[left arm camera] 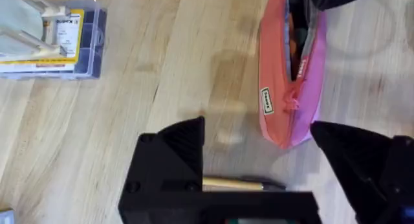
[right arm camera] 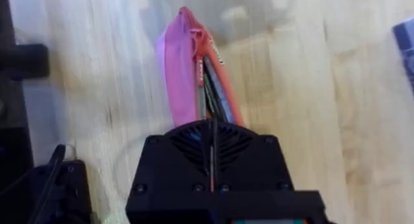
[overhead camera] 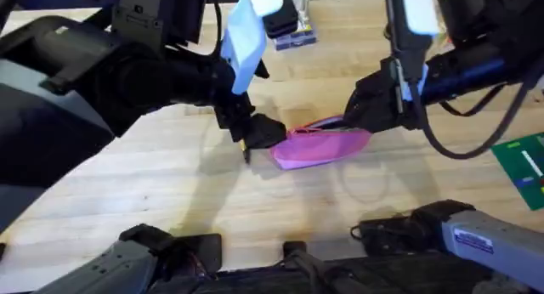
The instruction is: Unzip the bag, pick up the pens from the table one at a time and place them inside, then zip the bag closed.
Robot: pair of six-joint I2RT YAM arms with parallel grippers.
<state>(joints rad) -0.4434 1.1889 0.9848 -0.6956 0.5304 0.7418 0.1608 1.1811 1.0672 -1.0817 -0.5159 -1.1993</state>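
The pink bag (overhead camera: 323, 146) lies unzipped mid-table (overhead camera: 170, 200), with pens (left arm camera: 299, 36) inside. The right gripper (overhead camera: 361, 107) is above the bag's far end, fingers together. The left gripper (overhead camera: 255, 134), just beside the near end, is open above a yellow pen (left arm camera: 233, 183).

I count one bag (overhead camera: 323, 146), pink, lying on one table (overhead camera: 153, 200). One yellow pen (left arm camera: 233, 184) lies on the table below my left gripper (left arm camera: 259, 179). Inside the bag's open mouth I see several slim sticks (right arm camera: 213, 98), dark and orange, but I cannot count them apart. One clear plastic box (left arm camera: 71, 43) with a yellow label lies at about nine o'clock from the bag in my left wrist view. One green board (overhead camera: 523, 166) lies at three o'clock on the table.
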